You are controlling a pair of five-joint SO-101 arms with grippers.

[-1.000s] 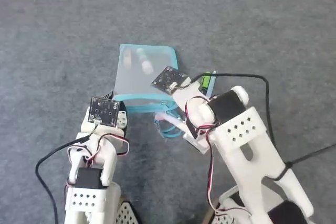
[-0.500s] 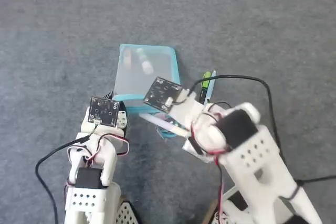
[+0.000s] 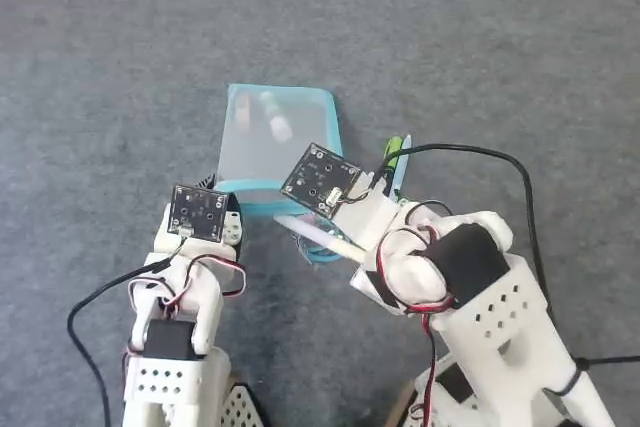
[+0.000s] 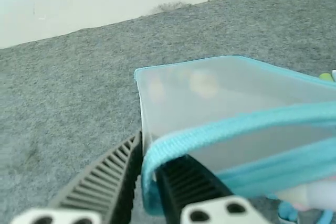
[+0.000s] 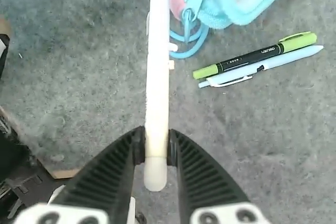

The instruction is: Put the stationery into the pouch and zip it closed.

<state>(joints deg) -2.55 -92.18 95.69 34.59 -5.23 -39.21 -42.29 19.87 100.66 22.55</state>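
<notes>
"As things stand, what have you got hold of?"

"My left gripper (image 4: 149, 153) pinches the pouch (image 3: 275, 142), centre frame, by its blue zipper edge. My right gripper (image 5: 156, 132) clamps 1 cream pen (image 5: 157, 51), which reaches beside that edge."

"Anything inside?"

"Pale shapes (image 3: 272, 112) show through; what, I can't tell. 1 green pen (image 5: 252, 55) and 1 light blue pen (image 5: 262, 66) lie right of it."

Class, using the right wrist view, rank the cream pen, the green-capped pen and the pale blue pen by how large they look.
Largest: the cream pen, though it sits nearest the camera, which inflates it.
Then the green-capped pen and the pale blue pen: they look alike, so no ranking.
</notes>
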